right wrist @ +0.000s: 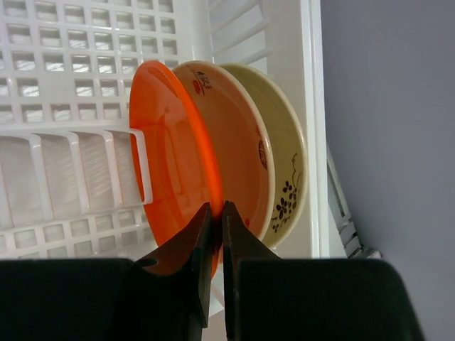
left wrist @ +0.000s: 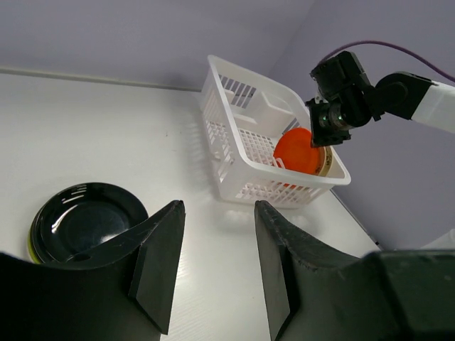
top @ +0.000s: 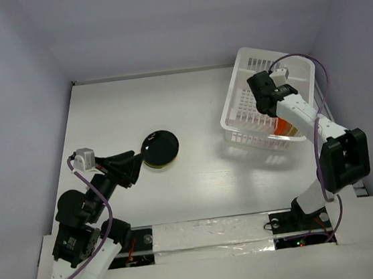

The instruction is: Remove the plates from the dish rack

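The rack (top: 235, 97) sits at the far right of the worktop (top: 189, 105), close against the right wall. Three plates stand on edge in its near end, side by side. The orange plate (right wrist: 167, 163) is the outermost, a pale plate (right wrist: 242, 142) with red marks on its rim stands just behind it, and a cream plate (right wrist: 290, 160) with a dark flower pattern is nearest the rack's wall. The right tool (right wrist: 219, 209) reaches down into the rack with its jaws drawn narrow, pinched on the rim of the orange plate, one finger on each face. The plate is upright and leans against a slotted divider. Well apart from the rack, on the left half of the worktop, a dark plate (top: 160, 148) lies flat on top of a green plate (top: 153, 165), of which only a thin edge shows. The left tool (left wrist: 217, 263) hangs just beside this stack with its jaws spread wide and nothing between them.
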Robot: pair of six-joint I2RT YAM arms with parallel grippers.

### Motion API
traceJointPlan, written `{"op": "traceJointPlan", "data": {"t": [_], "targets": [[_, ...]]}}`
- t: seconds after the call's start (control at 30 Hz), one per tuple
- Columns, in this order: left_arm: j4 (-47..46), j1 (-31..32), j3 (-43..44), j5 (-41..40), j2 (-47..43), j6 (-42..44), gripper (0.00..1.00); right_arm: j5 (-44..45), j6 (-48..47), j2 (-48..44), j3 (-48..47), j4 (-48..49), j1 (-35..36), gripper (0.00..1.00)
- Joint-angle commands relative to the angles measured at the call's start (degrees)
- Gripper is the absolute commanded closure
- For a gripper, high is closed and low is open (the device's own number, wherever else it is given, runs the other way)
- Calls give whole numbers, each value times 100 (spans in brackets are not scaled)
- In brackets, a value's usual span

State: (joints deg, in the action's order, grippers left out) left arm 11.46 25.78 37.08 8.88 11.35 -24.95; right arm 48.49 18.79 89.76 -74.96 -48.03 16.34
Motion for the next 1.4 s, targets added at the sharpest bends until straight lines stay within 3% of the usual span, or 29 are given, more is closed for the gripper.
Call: {"op": "traceJointPlan", "data": {"t": [0.0,0.27,0.4,0.5,0.7,0.8,0.83,0.93,0.97,1.13,1.23,1.37], "targets": [[-206,24,36,-27,-19,-19,59,731,64,-89,-370,-198,256,100],[-206,24,27,-27,42,-19,59,794,125,-827,-1072,-329,695,100],[-206,-29,27,-10,77,-19,59,724,196,-1047,-1626,-532,1239,100],[-180,-82,45,-45,104,-10,59,233,257,-1057,-1829,-130,1845,100],[-136,-135,54,-133,174,-27,61,-2288,651,-688,-1145,2029,2523,100],[-153,-135,45,-133,253,-19,88,-3361,1064,-118,-951,2866,2690,100],[-153,-187,45,-133,271,-27,93,-3833,1188,67,-1011,3026,2690,100],[-118,-187,54,-203,323,-36,98,-4163,1469,787,-1170,3510,2980,100],[-109,-187,54,-238,315,-36,98,-4207,1583,963,-1292,3546,2980,100],[-83,-187,62,-247,341,-54,73,-4593,1883,1764,-1241,4117,3042,100],[-100,-187,54,-212,359,-54,65,-4752,2050,1949,-1092,4319,3042,100],[-109,-187,54,-185,341,-45,62,-4753,2199,2028,-810,4469,3095,100]]}}
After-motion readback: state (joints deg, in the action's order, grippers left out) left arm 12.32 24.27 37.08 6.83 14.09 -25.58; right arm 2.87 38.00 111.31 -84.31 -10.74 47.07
